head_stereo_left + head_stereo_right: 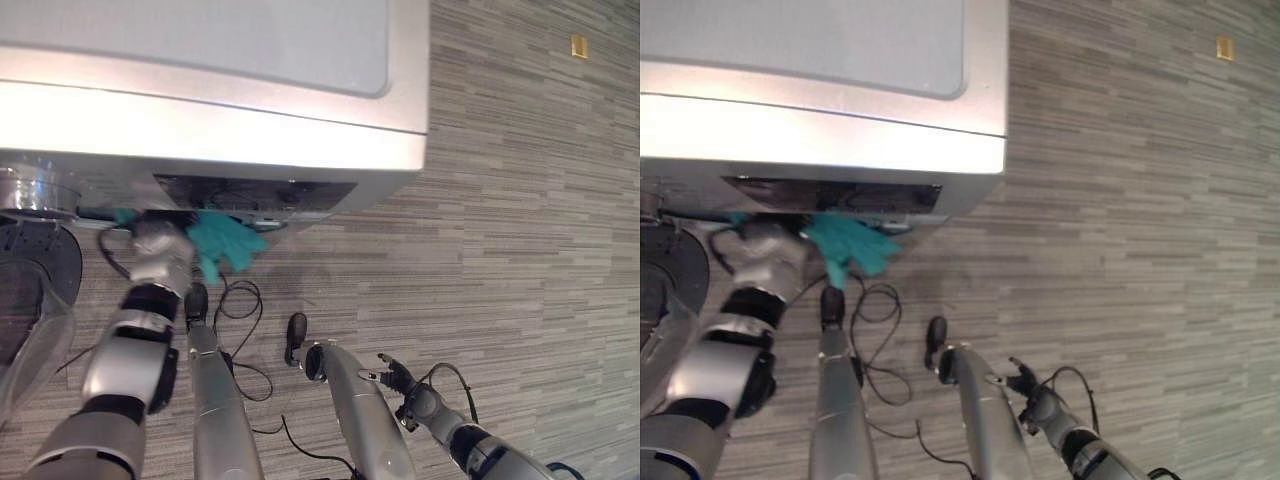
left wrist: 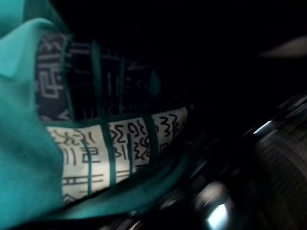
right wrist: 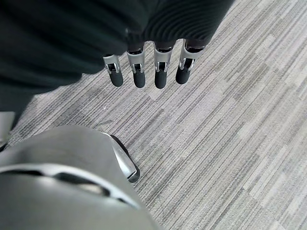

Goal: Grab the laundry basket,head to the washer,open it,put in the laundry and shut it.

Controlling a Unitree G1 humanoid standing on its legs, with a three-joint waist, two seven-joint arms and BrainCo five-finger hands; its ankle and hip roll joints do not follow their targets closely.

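Observation:
The washer [image 1: 210,130] stands before me, silver-white, seen from above. Its round door [image 1: 30,290] hangs open at the left. A teal cloth [image 1: 225,243] hangs out of the dark opening under the washer's front edge. My left hand [image 1: 160,250] is at that opening, right against the teal cloth. In the left wrist view the teal cloth [image 2: 24,143] with a black-and-white pattern printed on it lies in the dark drum. My right hand [image 1: 405,385] hangs low at the right over the floor, open and holding nothing, its fingers [image 3: 139,76] straight.
Grey striped carpet [image 1: 520,220] stretches to the right of the washer. A small yellow square [image 1: 579,45] sits on the floor at the far right.

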